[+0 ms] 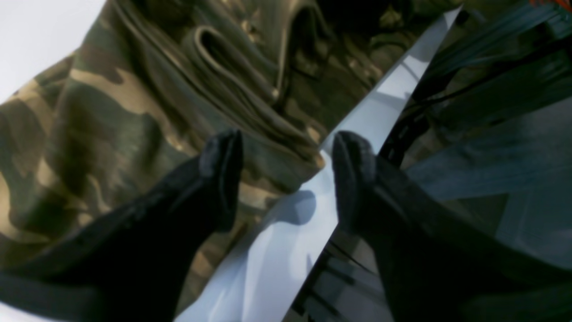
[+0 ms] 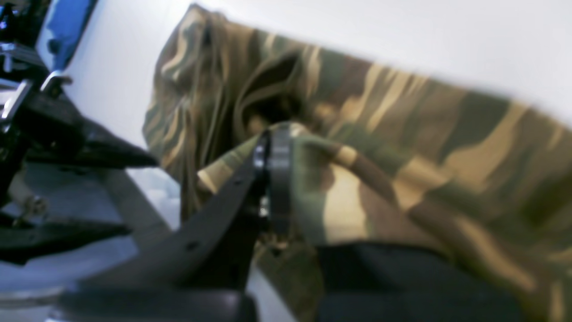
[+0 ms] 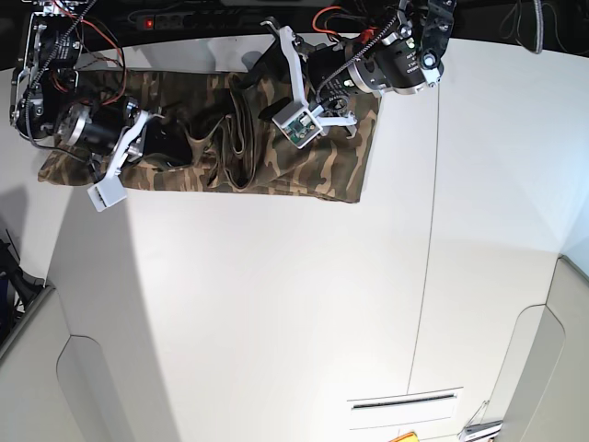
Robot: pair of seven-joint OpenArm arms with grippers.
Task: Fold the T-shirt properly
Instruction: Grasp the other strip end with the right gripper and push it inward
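Note:
The camouflage T-shirt [image 3: 304,157] lies bunched in a long strip at the back of the white table [image 3: 276,304]. My right gripper [image 2: 271,147] is shut on a raised fold of the T-shirt [image 2: 402,147] near its left part; in the base view this gripper [image 3: 184,145] is at the left. My left gripper [image 1: 288,152] is open, its fingers [image 1: 223,156] high above the shirt's back edge [image 1: 134,112] at the table's rim, holding nothing. In the base view it [image 3: 260,63] hangs over the shirt's right part. The collar and label are not visible.
The table's back edge [image 1: 384,98] runs well below my left gripper, with dark floor and cables beyond. A power strip and wires [image 3: 184,18] lie behind the table. A seam [image 3: 428,239] runs down the table at the right.

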